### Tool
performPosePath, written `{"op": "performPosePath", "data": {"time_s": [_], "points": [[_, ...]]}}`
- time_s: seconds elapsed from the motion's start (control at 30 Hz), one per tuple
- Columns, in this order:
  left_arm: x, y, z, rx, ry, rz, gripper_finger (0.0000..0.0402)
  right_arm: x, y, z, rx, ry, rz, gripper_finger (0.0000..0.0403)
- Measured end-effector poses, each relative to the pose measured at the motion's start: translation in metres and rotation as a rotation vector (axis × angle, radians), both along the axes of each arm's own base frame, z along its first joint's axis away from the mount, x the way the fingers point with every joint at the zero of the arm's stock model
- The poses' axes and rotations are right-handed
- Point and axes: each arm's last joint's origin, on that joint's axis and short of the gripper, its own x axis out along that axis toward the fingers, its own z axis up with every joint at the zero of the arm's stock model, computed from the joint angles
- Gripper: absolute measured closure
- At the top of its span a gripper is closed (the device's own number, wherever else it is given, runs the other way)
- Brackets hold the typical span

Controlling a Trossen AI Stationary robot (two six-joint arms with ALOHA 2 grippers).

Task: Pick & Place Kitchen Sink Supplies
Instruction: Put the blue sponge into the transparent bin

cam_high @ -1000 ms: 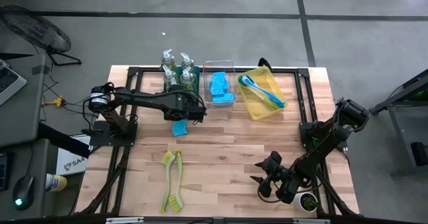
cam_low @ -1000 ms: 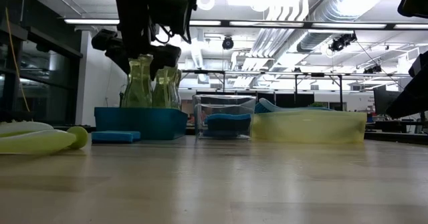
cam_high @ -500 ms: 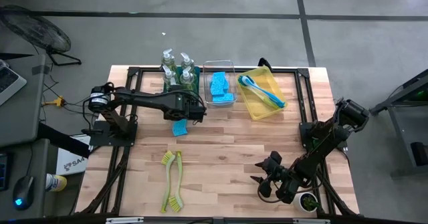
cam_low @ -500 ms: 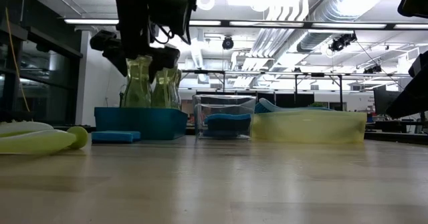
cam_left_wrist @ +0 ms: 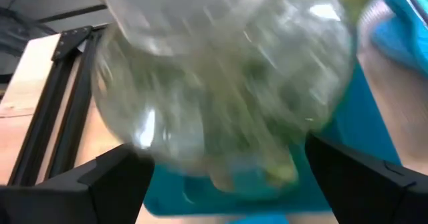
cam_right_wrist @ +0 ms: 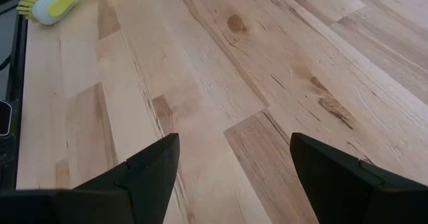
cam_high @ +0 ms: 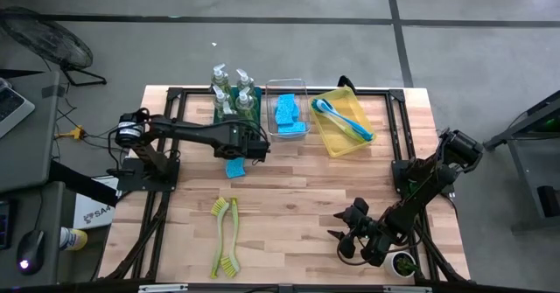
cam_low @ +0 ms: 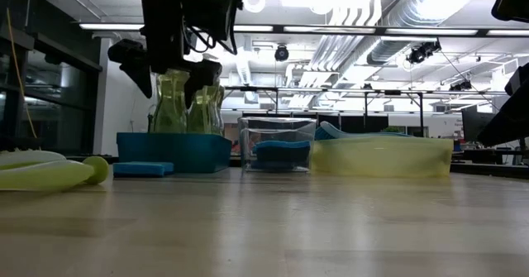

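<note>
High view: a wooden table (cam_high: 289, 197) on a grey floor; the left gripper (cam_high: 252, 144) hangs at the teal bin (cam_high: 234, 118) of soap bottles (cam_high: 238, 96); the right gripper (cam_high: 350, 232) waits open, empty, near the front edge. Low view: the left fingers (cam_low: 132, 58) now stand wider than before, clear of the bottle. Left wrist view: that bottle fills the open jaws.

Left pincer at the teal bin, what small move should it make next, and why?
Probably lift straight up and back off. The left pincer stands open on either side of a soap bottle that sits upright in the teal bin, so the bottle looks delivered. A blue sponge lies loose on the table just beside the arm, a likely next pick.
</note>
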Motion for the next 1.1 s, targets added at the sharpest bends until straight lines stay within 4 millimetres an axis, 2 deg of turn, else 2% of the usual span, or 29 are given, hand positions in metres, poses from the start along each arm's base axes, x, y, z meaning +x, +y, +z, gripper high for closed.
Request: {"op": "performPosePath", "data": {"time_s": [0.37, 0.63, 0.83, 0.93, 1.1], "points": [[0.001, -0.042, -0.001, -0.057, 0.014, -0.146, 0.0027, 0.001, 0.001, 0.001, 0.012, -0.009, -0.001, 0.0124], [0.005, -0.07, -0.004, -0.194, 0.146, -0.437, 0.0027, 0.001, 0.002, 0.001, 0.025, -0.019, -0.001, 0.0124], [0.01, -0.078, -0.017, -0.366, 0.19, -0.655, 0.0027, 0.001, 0.002, 0.001, 0.025, -0.02, 0.003, 0.0124], [0.006, -0.074, -0.025, -0.42, 0.203, -0.634, 0.0027, 0.0, 0.004, 0.002, 0.024, -0.021, 0.008, 0.0124], [0.001, -0.068, -0.035, -0.477, 0.144, -0.485, 0.0027, -0.003, 0.006, 0.002, 0.02, -0.025, 0.018, 0.0124]]}}
